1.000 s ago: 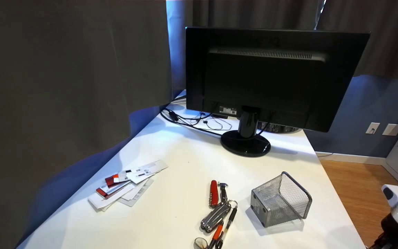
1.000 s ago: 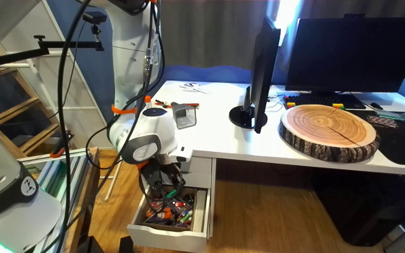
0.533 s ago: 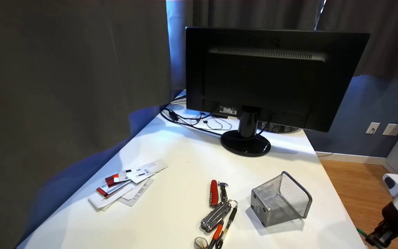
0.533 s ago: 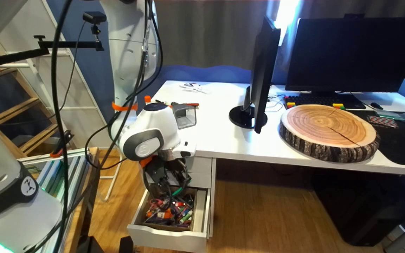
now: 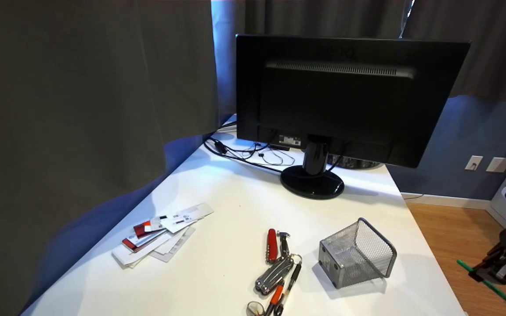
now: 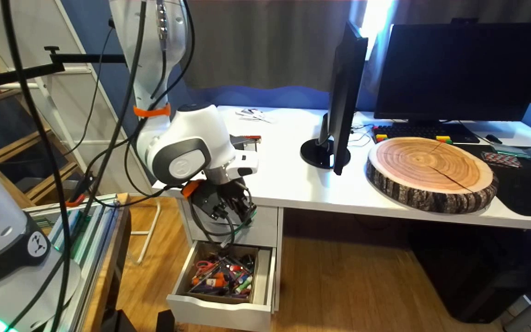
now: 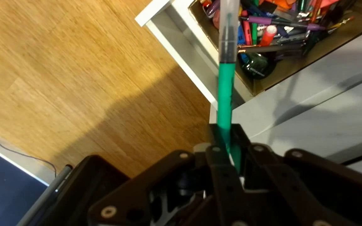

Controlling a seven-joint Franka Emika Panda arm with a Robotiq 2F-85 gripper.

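The tool (image 7: 226, 133) grasps a green pen (image 7: 226, 91) above the open drawer (image 6: 221, 313); the step in hand is judged a carry. The next move appears to call for a firm grip and clearance from the tabletop (image 5: 226, 232). In the wrist view, the pen's clear end is cut off and blurred, possibly capped.

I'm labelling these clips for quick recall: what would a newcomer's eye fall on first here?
Probably the thick, bark-edged wood slab near the front edge of the white desk, in an exterior view. Next, in the wrist view, the green pen pinched in the hand, with the open drawer of jumbled stationery below it. Then the wire-mesh holder lying on its side on the desk, near the multitool.
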